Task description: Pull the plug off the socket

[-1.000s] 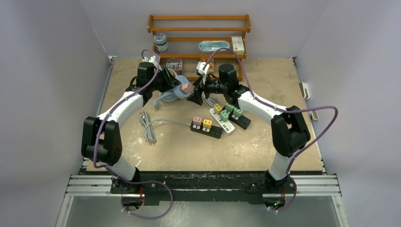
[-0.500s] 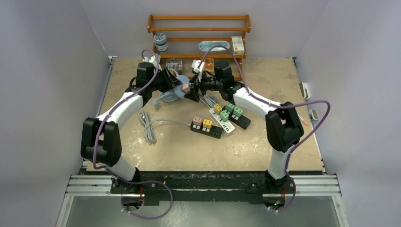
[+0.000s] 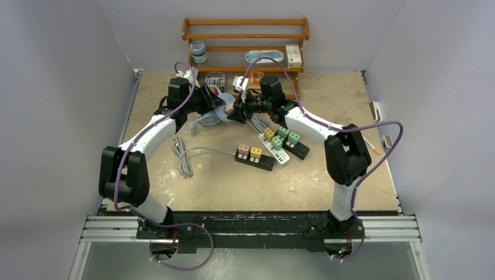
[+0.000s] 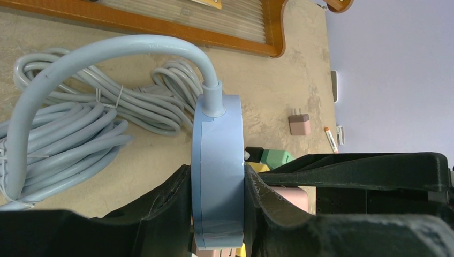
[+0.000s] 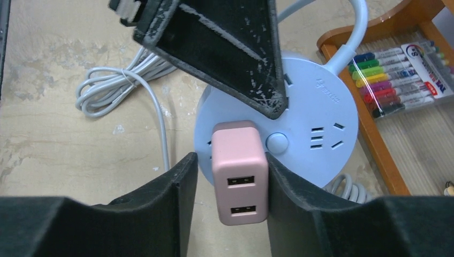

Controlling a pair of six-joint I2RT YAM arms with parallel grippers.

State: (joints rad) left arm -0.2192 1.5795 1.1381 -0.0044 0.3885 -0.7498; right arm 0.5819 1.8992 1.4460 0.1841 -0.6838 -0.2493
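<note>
A round pale-blue socket is held on edge above the table's far middle, my left gripper shut on its rim. In the left wrist view the socket's disc fills the gap between both black fingers, and its grey cable loops away. A pink plug with two USB ports sits in the socket's face. My right gripper straddles this plug: the right finger touches its side, and a narrow gap shows at the left finger. The plug shows small in the top view.
A black power strip with pink and yellow plugs lies mid-table. A white strip and a black strip with green plugs lie to its right. A coiled grey cable lies left. A wooden rack holding markers stands behind.
My right arm has shifted only slightly beside the socket, and its jaws have narrowed around the pink plug. The left gripper has stayed put, holding the socket.
</note>
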